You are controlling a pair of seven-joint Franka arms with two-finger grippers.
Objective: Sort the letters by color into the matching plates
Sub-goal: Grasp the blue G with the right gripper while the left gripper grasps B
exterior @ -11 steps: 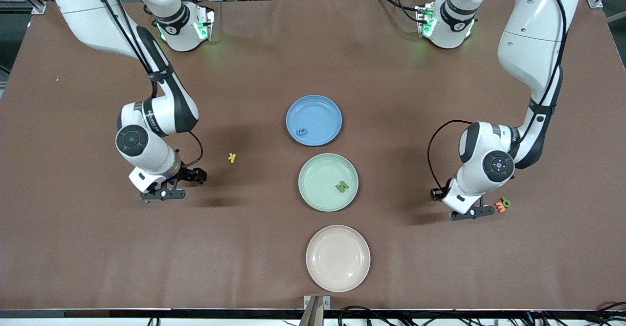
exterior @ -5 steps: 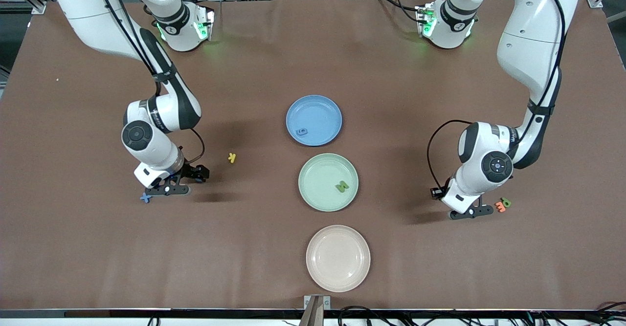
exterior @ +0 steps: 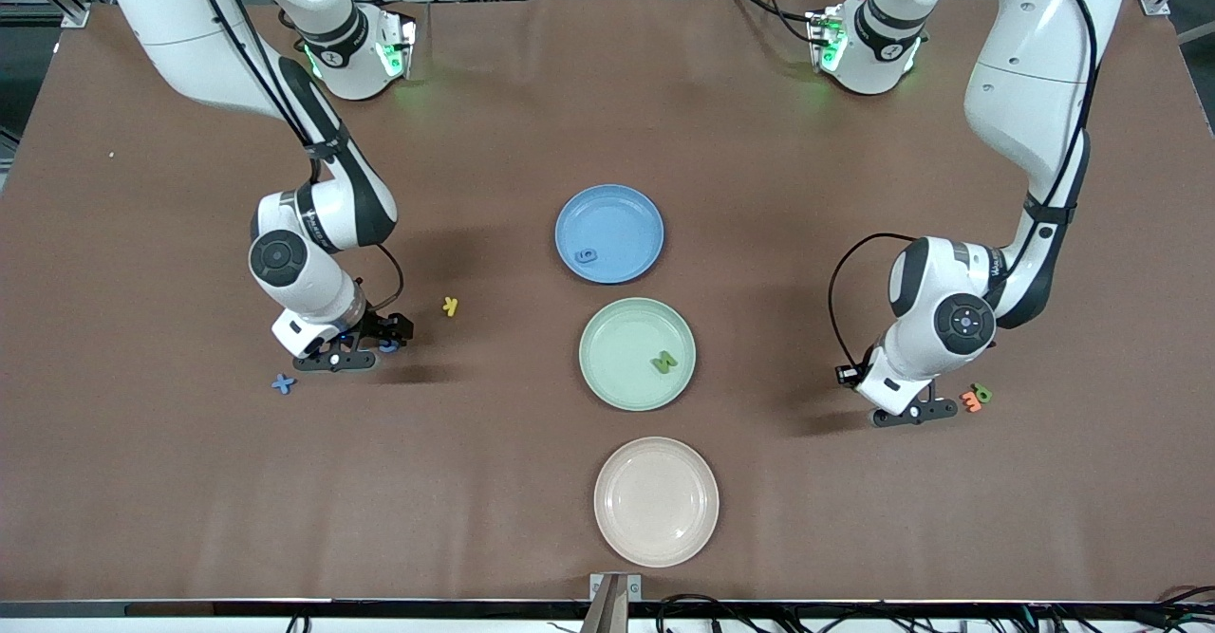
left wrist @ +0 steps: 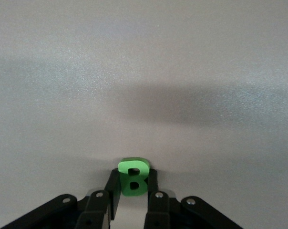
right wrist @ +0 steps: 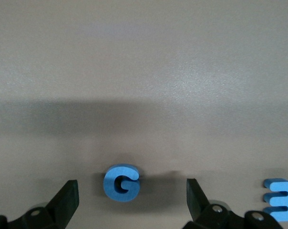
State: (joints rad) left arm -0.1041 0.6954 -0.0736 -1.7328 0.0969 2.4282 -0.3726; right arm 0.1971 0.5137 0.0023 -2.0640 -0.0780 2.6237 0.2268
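Observation:
My left gripper [left wrist: 133,172] is shut on a green letter B [left wrist: 133,178], low over the brown table. In the front view the left gripper [exterior: 925,412] stands beside an orange letter [exterior: 970,401] and a green letter [exterior: 982,392], and the B is hidden there. My right gripper [right wrist: 131,188] is open, one finger on each side of a blue letter G [right wrist: 121,182], with a blue 3 [right wrist: 280,199] beside it. The blue plate [exterior: 626,211] holds a blue letter [exterior: 587,256]. The green plate [exterior: 617,339] holds a green letter [exterior: 663,362]. Nothing lies on the cream plate [exterior: 656,501].
A blue X [exterior: 283,383] lies on the table nearer the front camera than the right gripper [exterior: 353,356]. A yellow letter [exterior: 450,307] lies between that gripper and the plates. The three plates form a line down the table's middle.
My left gripper has shut on the green B. My right arm has moved toward the yellow letter and away from the front camera, uncovering the blue X.

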